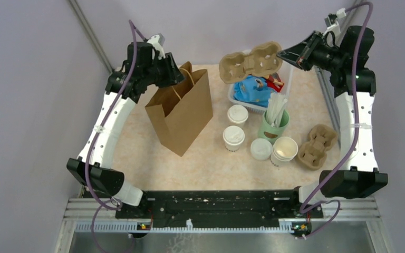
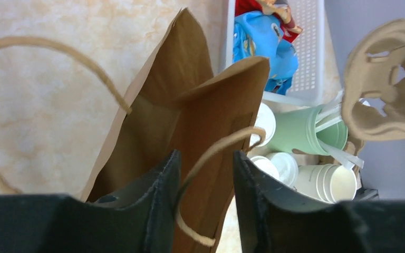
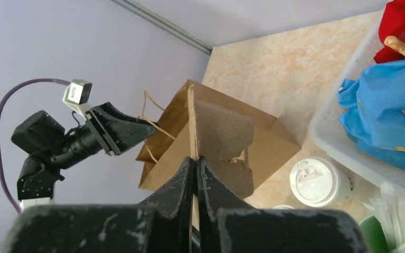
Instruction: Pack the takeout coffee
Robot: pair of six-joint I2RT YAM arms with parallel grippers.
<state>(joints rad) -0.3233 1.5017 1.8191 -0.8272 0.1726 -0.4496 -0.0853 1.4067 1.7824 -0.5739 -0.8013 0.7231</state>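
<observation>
Right jaws pinching carrier (image 3: 221, 134), left jaws parted astride bag handle (image 2: 219, 146)

Tool (image 3: 195, 159) pinching carrier (image 3: 222, 132) — bag (image 3: 275, 147) beyond, lidded cup (image 3: 315, 182)

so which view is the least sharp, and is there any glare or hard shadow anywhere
Left wrist view: the softest. The left gripper's fingers and the cup carrier near the lens are blurred, and the paper bag is clearer. Right wrist view: the right gripper's fingers are dark and soft, and the lidded cup is crisp. Top view: even light, no glare, only soft shadows.
</observation>
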